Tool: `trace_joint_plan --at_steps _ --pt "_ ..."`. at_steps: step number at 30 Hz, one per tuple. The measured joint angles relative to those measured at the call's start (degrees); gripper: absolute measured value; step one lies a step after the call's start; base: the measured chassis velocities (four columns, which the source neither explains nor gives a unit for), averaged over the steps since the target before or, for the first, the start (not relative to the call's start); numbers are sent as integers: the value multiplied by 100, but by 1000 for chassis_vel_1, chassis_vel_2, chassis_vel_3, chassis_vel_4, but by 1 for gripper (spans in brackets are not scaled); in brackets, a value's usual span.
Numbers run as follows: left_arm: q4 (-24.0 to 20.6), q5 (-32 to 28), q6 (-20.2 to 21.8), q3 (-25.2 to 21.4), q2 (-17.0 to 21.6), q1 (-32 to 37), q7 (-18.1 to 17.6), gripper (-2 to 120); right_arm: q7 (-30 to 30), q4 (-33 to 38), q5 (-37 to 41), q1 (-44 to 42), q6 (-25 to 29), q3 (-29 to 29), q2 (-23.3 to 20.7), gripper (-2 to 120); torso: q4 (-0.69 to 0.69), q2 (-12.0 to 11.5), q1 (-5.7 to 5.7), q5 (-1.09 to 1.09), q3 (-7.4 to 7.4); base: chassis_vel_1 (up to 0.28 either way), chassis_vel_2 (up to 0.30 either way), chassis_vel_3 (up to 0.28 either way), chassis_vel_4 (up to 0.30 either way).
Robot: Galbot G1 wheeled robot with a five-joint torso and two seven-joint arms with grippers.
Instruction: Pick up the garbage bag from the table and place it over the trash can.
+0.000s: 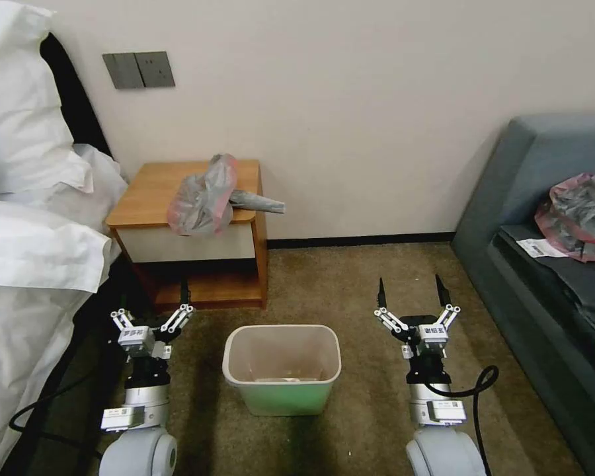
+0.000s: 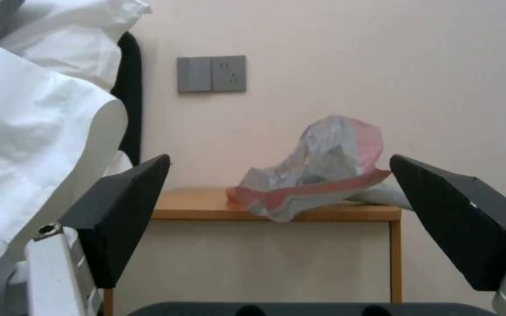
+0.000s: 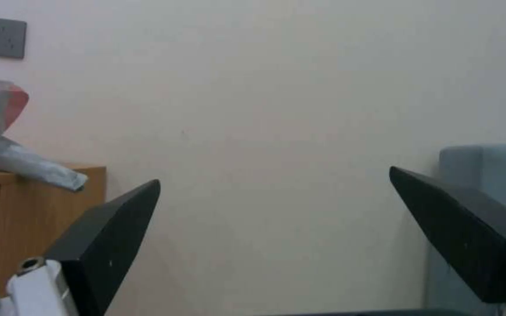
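Note:
The garbage bag lies crumpled on the table, grey with a pink-red rim, its twisted tail hanging past the table's right edge. The green trash can with a beige inside stands on the carpet in front of the table. My left gripper is open, low and left of the can, well short of the bag. My right gripper is open to the right of the can, holding nothing.
A bed with white bedding flanks the left. A grey sofa on the right carries a second grey-and-pink plastic bag. The wall behind the table has a grey socket panel. Brown carpet lies between.

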Motion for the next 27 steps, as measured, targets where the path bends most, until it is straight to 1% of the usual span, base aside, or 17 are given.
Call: trace_joint_plan --at_steps 27 --pt "0 0 0 0 0 0 0 95 0 0 0 0 0 0 0 100 0 0 0 0 0 0 0 0 0"
